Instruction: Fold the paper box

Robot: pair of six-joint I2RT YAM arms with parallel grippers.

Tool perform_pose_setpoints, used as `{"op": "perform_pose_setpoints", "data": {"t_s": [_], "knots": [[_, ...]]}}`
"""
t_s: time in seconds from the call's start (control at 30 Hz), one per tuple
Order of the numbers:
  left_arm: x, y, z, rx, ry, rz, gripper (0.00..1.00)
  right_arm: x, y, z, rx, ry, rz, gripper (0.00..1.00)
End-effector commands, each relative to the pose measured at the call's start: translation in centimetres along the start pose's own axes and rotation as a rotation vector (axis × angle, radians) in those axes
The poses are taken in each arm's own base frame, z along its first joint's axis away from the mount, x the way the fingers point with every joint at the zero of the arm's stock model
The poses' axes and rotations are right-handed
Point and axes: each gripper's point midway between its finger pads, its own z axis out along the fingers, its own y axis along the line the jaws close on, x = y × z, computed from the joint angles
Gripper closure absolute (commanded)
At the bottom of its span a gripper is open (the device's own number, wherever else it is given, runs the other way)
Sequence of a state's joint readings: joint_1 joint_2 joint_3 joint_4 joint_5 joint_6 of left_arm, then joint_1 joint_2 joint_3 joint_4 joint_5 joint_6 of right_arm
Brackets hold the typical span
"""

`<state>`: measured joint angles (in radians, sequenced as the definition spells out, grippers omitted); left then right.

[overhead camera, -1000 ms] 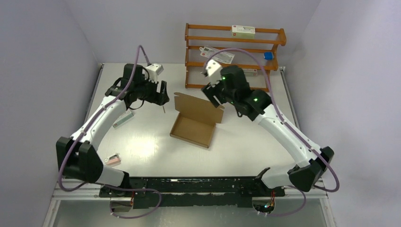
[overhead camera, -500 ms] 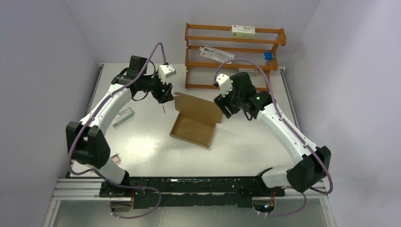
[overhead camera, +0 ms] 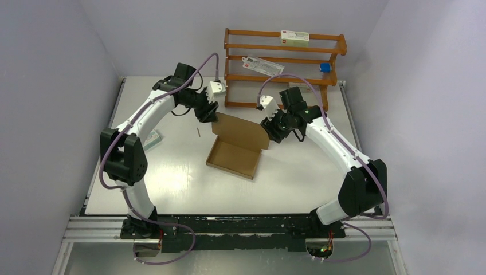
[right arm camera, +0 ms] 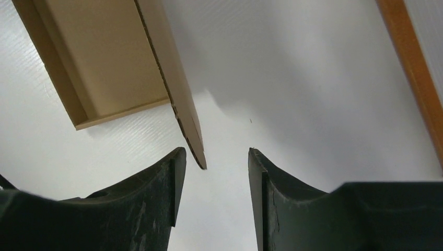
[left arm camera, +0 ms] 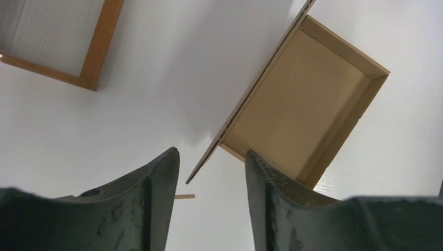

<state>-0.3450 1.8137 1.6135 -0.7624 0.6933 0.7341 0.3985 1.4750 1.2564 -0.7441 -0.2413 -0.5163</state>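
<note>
While the tray of the paper box already has its walls up and lies flat about the middle of the table, its lid stands nearly upright along the side that faces the far edge, so by my reading the step in hand is bringing that lid down to shut the box; the left pincer hangs at the lid's corner toward the table's left edge, its jaws parted, and its wrist view shows the thin cardboard edge running up into the gap with daylight on both sides; the right pincer is set the same way at the corner toward the right edge, jaws apart, the lid's tip lying between them but nearer one finger, whether brushing it I cannot tell; neither one grips anything; a wooden rack stands at the far edge just behind both arms; the next move, I judge, calls for both to pinch or push their corners evenly and swing the lid toward the near edge together, since uneven pressure could twist the panel or slide the light tray; the front flap must then be tucked inside the near wall.
</note>
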Motion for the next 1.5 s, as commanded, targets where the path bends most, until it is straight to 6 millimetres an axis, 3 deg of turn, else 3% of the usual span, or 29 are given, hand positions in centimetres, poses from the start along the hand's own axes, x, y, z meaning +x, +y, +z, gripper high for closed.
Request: {"op": "perform_pose_setpoints", "data": {"t_s": [0.0,0.4,0.77,1.03,1.47], "knots": [[-0.3,-0.4,0.3,0.056,0.021,0.06,0.48,-1.2,0.1,0.2,-0.043,-0.046,-0.049,0.5],[1.1,-1.0,0.5,0.095,0.065,0.086,0.52,-1.8,0.2,0.8,-0.071,-0.069,-0.064,0.61],[1.8,-1.1,1.1,0.129,0.084,0.071,0.64,-2.1,0.4,1.1,-0.088,-0.089,-0.07,0.69],[2.3,-1.0,1.1,0.113,0.099,0.054,0.69,-1.9,0.3,1.5,-0.092,-0.084,-0.054,0.81],[2.9,-1.4,0.9,0.079,0.109,-0.012,0.87,-2.8,-0.5,1.3,-0.046,-0.122,-0.013,0.99]]}}
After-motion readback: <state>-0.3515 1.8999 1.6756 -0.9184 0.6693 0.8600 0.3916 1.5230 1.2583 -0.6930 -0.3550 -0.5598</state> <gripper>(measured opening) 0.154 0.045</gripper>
